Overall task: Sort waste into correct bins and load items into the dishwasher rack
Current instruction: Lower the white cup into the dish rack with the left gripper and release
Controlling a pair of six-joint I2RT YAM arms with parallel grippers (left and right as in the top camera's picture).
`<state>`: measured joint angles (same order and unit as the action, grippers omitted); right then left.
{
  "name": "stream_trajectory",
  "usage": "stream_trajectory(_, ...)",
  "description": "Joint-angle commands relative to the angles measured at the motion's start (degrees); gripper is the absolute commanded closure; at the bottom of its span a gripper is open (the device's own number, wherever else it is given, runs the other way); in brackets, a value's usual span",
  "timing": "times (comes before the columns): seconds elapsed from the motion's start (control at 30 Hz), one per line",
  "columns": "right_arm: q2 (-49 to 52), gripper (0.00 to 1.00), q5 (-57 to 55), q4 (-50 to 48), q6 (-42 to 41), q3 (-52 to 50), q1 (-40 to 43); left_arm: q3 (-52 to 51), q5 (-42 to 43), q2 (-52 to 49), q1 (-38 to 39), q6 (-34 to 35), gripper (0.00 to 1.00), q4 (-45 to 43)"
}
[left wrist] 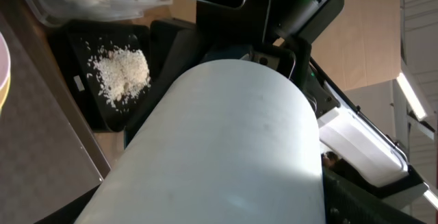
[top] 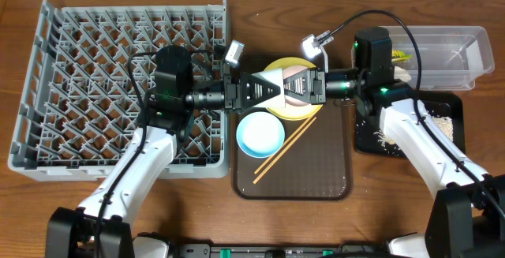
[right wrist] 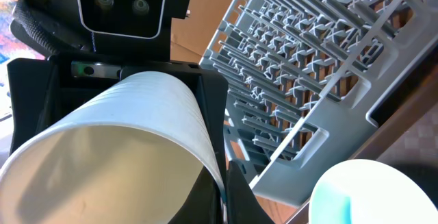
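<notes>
A small white cup [top: 295, 87] hangs on its side between both grippers, above the round yellow plate [top: 286, 64]. My left gripper [top: 264, 91] is closing around its base end. My right gripper [top: 314, 88] pinches its rim. In the right wrist view, the right fingers [right wrist: 222, 183] clamp the cup's wall [right wrist: 123, 148]. In the left wrist view my left fingers show on either side of the cup. The light-blue bowl [top: 259, 134] and wooden chopsticks [top: 286, 149] lie on the brown tray [top: 316, 175]. The grey dishwasher rack [top: 95, 76] stands at the left. The white bowl is on the yellow plate.
The clear tub [top: 450, 49] at the far right holds the green-and-yellow wrapper [top: 401, 55]. The black tray [top: 446, 143] in front of it holds rice scraps [top: 443, 124], which also show in the left wrist view [left wrist: 122, 73]. The rack's wall [right wrist: 328, 66] is close behind the cup.
</notes>
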<state>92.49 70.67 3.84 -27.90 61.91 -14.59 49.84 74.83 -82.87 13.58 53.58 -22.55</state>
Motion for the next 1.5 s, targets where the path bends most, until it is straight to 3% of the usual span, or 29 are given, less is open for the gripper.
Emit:
stream_trajectory(0.0, 0.26, 0.99, 1.18, 0.24, 0.28, 0.26, -0.81, 0.92, -3.58, 0.13, -0.07, -1.46, 0.19, -0.33)
stream_trajectory(0.2, 0.26, 0.98, 1.18, 0.24, 0.28, 0.26, -0.81, 0.92, -4.87, 0.13, -0.07, -3.32, 0.25, -0.28)
stream_trajectory(0.6, 0.26, 0.78, 1.11, 1.16, 0.81, 0.26, -0.81, 0.92, -8.70, 0.13, -2.69, -8.81, 0.32, -0.26)
stream_trajectory(0.87, 0.26, 0.77, -11.02, 13.90, 5.03, 0.26, -0.81, 0.92, -8.70, 0.15, -9.46, -11.80, 0.38, 0.09)
stream_trajectory(1.17, 0.20, 0.79, -21.84, 23.58, 11.41, 0.28, 0.17, 0.92, -11.80, 0.83, -17.16, -21.66, 0.39, 8.74)
stream_trajectory(1.47, -0.15, 0.79, -31.50, 30.45, 16.39, 1.16, 0.44, 1.42, -24.11, 5.81, -22.97, -30.53, 0.39, 22.82)
